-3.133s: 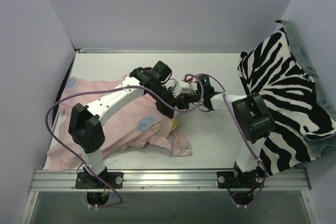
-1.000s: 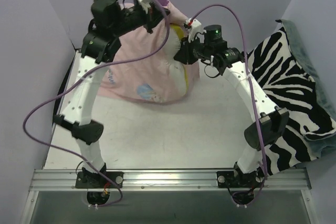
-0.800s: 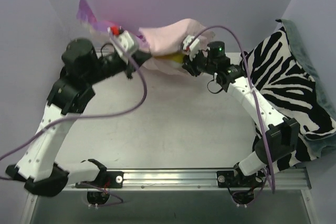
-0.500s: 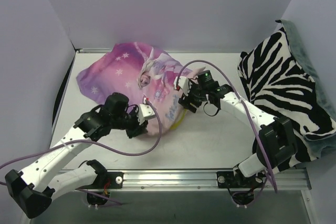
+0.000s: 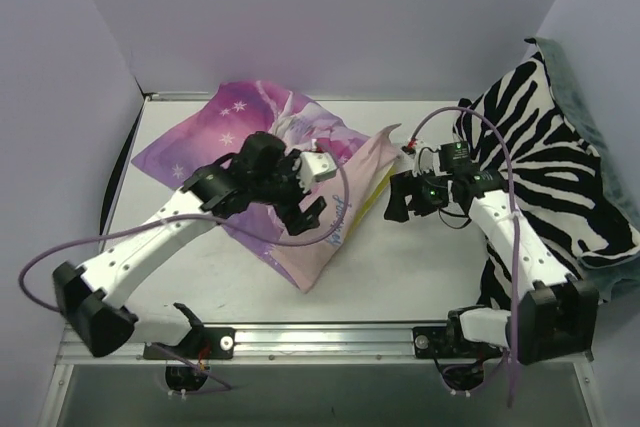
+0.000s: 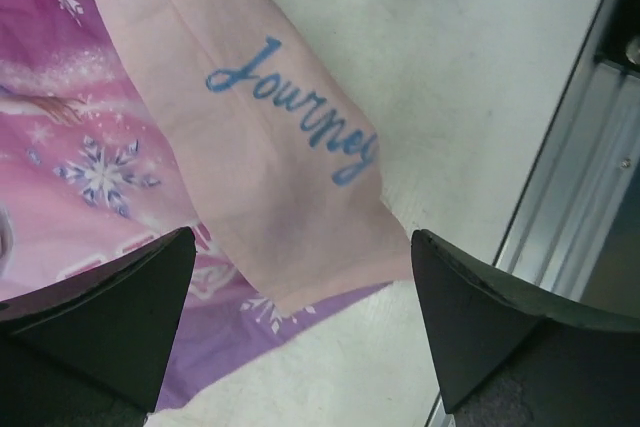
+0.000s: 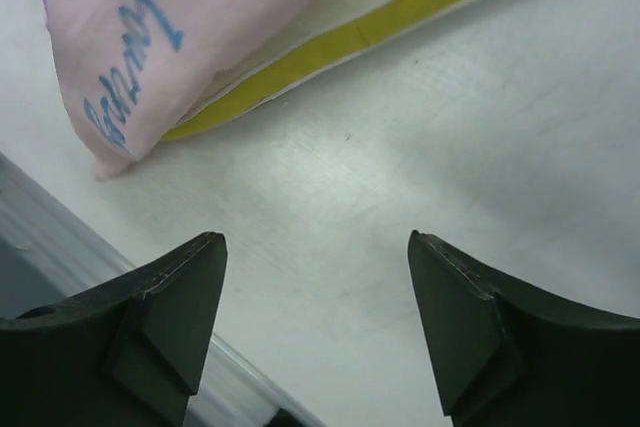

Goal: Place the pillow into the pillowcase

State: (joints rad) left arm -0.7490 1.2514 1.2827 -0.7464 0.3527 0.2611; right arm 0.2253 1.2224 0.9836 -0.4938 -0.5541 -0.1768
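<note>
The pillowcase (image 5: 230,132) lies flat on the table, purple princess print up, with its pale pink inside folded out toward the front (image 6: 270,147). A yellow-banded edge of the case shows along its right side (image 5: 372,195). My left gripper (image 5: 302,215) hovers open over the pink flap (image 6: 303,237), holding nothing. To the right of the case, my right gripper (image 5: 396,197) is open over bare table (image 7: 316,239), apart from the case's edge.
A zebra-striped blanket (image 5: 545,177) is heaped along the right wall. The metal rail (image 5: 320,339) runs along the near edge, showing in the left wrist view (image 6: 590,177). Grey walls close the back and sides.
Both grippers went from shut to open and let go of the pillowcase, which lies on the table. The left arm rose a little over it; the right arm drew back right.
</note>
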